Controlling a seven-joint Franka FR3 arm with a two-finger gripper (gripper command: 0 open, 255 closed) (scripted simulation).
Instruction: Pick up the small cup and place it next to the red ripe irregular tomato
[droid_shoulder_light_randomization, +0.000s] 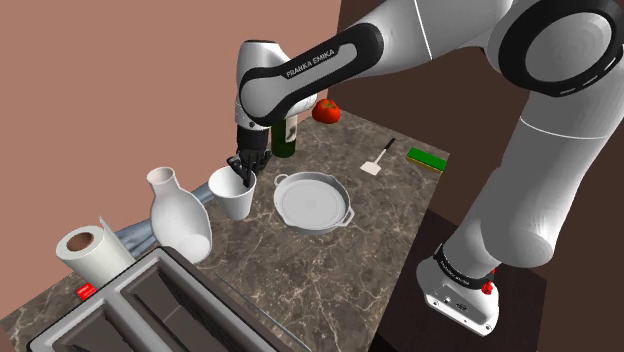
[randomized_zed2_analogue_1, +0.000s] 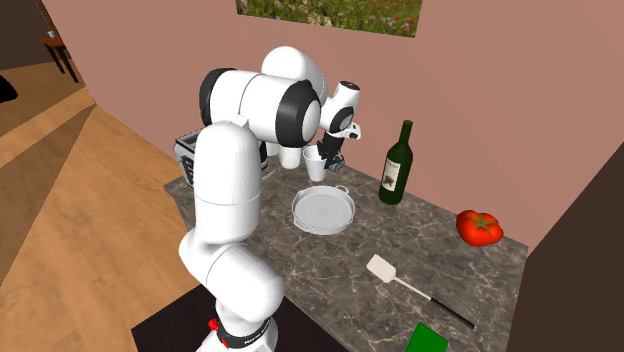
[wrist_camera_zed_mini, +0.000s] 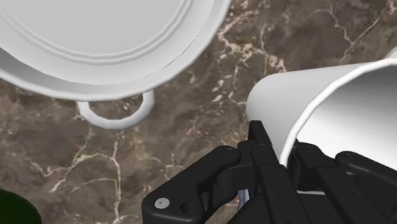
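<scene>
You're at the grasp: the claw (droid_shoulder_light_randomization: 242, 174) pinches the wall of the white cup (droid_shoulder_light_randomization: 233, 198), which seems to stand on the counter (droid_shoulder_light_randomization: 400, 230) between vase (droid_shoulder_light_randomization: 180, 215) and pan (droid_shoulder_light_randomization: 313, 203), so lift it clear, pass the bottle (droid_shoulder_light_randomization: 285, 137), and set it beside the tomato (droid_shoulder_light_randomization: 325, 110).

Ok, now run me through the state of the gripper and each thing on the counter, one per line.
small cup: upright, rim held.
gripper: shut on the small cup, one finger inside the wall, one outside.
pan: lying flat, empty.
bottle: standing upright.
vase: standing upright.
paper roll: standing on end.
spatula: lying flat.
</scene>
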